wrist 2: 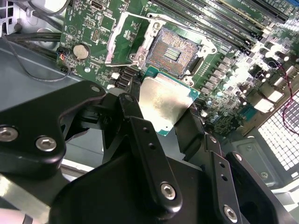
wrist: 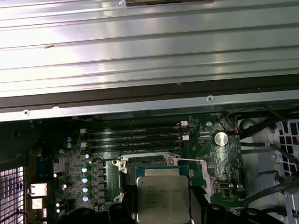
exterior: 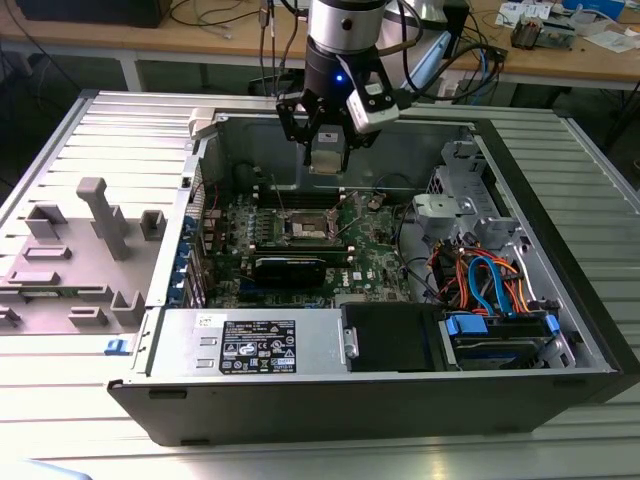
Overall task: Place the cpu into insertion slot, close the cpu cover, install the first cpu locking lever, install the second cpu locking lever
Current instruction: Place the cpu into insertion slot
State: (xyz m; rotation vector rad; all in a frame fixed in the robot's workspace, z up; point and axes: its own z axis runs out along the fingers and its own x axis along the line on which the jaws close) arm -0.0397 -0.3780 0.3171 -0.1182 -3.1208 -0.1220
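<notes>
One pincer (wrist 2: 161,112) clasping cpu (wrist 2: 164,98), above insertion slot (wrist 2: 175,52)

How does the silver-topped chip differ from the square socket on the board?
The small square silvery-topped chip is gripped in the black hand above the green board; the square metal-rimmed socket sits fixed on it. The chip's top is bright metal; the socket's centre is dark, uncovered. Both are square.

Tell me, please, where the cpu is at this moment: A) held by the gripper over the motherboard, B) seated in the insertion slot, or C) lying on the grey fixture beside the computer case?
A: the cpu is clamped in the gripper over the board, while the insertion slot shows its bare dark centre.
</notes>
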